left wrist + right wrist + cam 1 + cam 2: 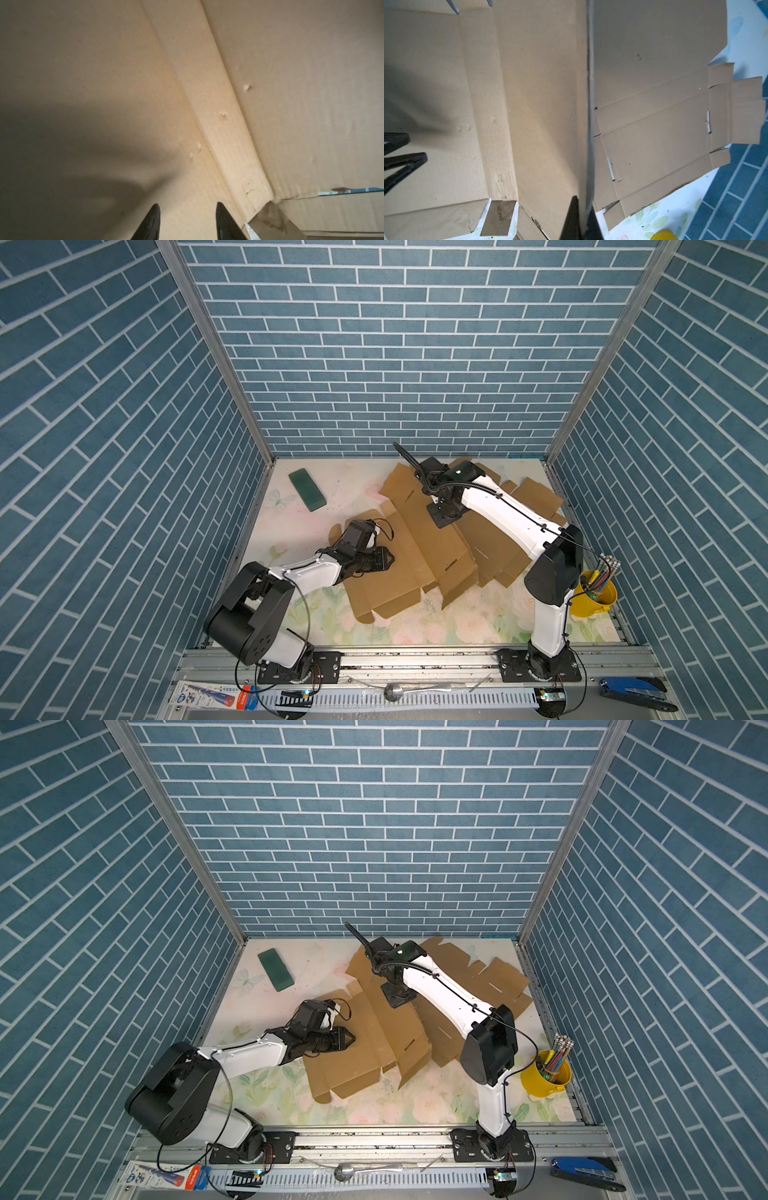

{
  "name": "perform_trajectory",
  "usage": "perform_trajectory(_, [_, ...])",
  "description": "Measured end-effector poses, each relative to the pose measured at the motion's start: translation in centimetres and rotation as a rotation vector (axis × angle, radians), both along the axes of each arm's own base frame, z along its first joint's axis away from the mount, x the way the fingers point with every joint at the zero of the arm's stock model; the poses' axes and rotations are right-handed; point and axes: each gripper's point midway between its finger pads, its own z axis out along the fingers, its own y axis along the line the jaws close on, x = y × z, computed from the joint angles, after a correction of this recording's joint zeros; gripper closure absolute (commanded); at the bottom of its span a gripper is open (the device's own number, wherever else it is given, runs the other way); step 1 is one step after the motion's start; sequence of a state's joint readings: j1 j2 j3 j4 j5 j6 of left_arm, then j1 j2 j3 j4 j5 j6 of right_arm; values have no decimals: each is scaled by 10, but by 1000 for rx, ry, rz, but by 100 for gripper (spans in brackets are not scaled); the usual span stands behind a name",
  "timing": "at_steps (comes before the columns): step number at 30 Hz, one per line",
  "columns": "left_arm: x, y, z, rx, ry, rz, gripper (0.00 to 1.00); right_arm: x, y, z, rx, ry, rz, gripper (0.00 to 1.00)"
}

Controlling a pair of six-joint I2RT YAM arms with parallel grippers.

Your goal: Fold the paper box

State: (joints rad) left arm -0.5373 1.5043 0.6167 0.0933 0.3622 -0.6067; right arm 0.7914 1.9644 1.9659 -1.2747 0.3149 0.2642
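The flat brown cardboard box blank (390,585), lying mid floral-print desk (436,626), looks light, stiff yet crease-prone, best held at panel edges: right tool (582,207) clenched on 1 raised edge, left tool (188,204) released over it.

Both top views are brightly and evenly lit from above; only soft, short shadows are cast under the arms on the paper box (386,593) and the bench (415,626). The blue walls (104,406) are splayed outward by wide-angle distortion. In the left wrist view a broad dark shadow is thrown across the paper box, and the left hand (187,207) is reduced to a dark silhouette. In the right wrist view a panel edge close to the lens is rendered out of focus, and the bench is slightly washed out.
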Motion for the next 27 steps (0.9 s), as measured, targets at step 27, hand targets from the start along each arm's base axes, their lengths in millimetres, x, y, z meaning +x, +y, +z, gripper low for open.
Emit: perform_trajectory(27, [28,18,106,-155,-215,45,49,27,4,29,-387,-363,222,100])
